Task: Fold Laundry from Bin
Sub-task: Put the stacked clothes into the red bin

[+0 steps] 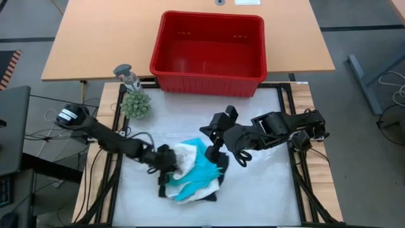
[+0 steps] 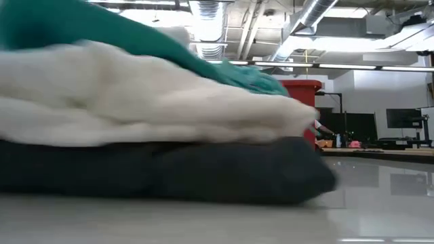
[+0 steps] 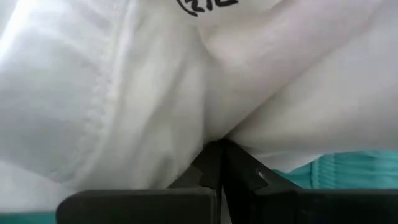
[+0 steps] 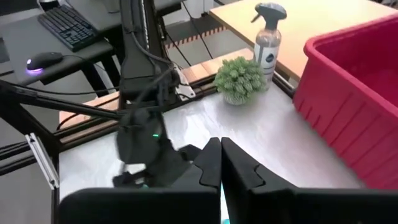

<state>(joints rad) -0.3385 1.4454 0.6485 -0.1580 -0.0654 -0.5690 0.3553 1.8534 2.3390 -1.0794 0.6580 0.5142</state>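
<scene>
White cloth fills the left wrist view, and the left gripper (image 3: 214,163) is clenched right on it, fingers pinched together with a fold of the white garment (image 3: 155,93) caught between them. That looks like a holding pinch, laying the white garment onto the pile as the arm moves.

Over to the right gripper (image 4: 221,163): fingers closed together, nothing caught in them, and it hangs well above the far side of the pile, pointed across at the left arm. My read is it has let go or is lining up for a fresh grab on the teal piece.

Now the laundry itself: a white garment lies on top, teal and more white beneath it, and a black garment (image 2: 169,173) at the bottom, stacked flat on the table in the low view. It all sits in one heap between the two grippers, near the front of the work area. Looks like folding is well underway, though the stack is still lumpy.

Behind it, the red bin (image 1: 209,73) stands at the far edge, apparently with nothing left in it. Beside its left corner sit a small green plant (image 1: 135,104) and a spray bottle (image 1: 127,75).

Underneath is a pale, glossy mat (image 1: 266,190) on a wooden table (image 1: 95,38). Beyond, the low view shows a ceiling with ducts and strip lights, plus monitors far off.
</scene>
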